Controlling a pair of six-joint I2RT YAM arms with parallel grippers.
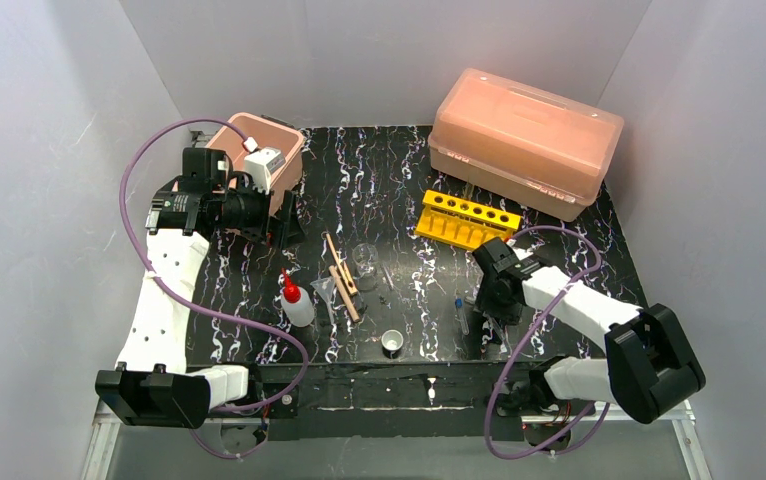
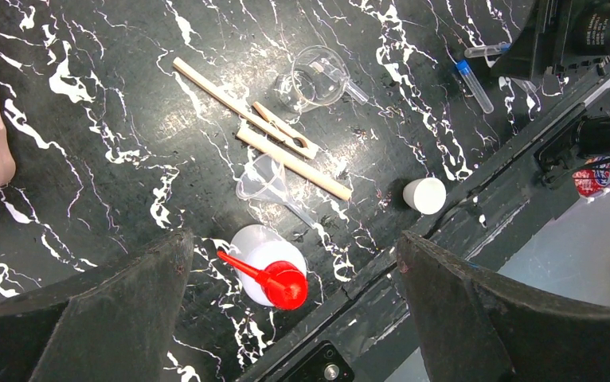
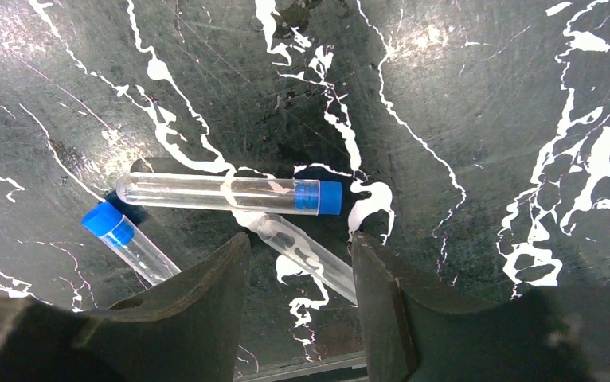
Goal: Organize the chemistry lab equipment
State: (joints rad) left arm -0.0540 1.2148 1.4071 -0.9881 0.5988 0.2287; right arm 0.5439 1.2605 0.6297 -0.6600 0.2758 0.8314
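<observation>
Two sets of fingers, both spread, neither pinching anything.

Left fingers (image 2: 111,318): wide open, hanging above the table (image 2: 87,119), no contact that I can see. In my left wrist view the squeeze bottle (image 2: 263,248) sits in the gap between them, red nozzle up, close to the table's near edge. Just past it a clear funnel (image 2: 263,179) lies on its side. Next are the wooden clamps (image 2: 279,140), flat in a loose bundle, then the beaker (image 2: 315,78) beside them. The white cup (image 2: 425,195) stands alone by the near edge, apart from the clamps.

Right fingers (image 3: 198,318): partly open, low over three tubes (image 3: 230,193) lying on the table. One tube lies crosswise just beyond the fingertips, blue cap on. A second pokes out past one finger, blue cap showing. The third runs through the gap between the fingers, its cap end hidden. I can't tell whether either finger touches it.

The yellow rack (image 1: 464,220) stands well behind the tubes, just in front of the pink lidded box (image 1: 524,140) at back right. A small pink bin (image 1: 259,140) sits at back left, beside my left wrist.
</observation>
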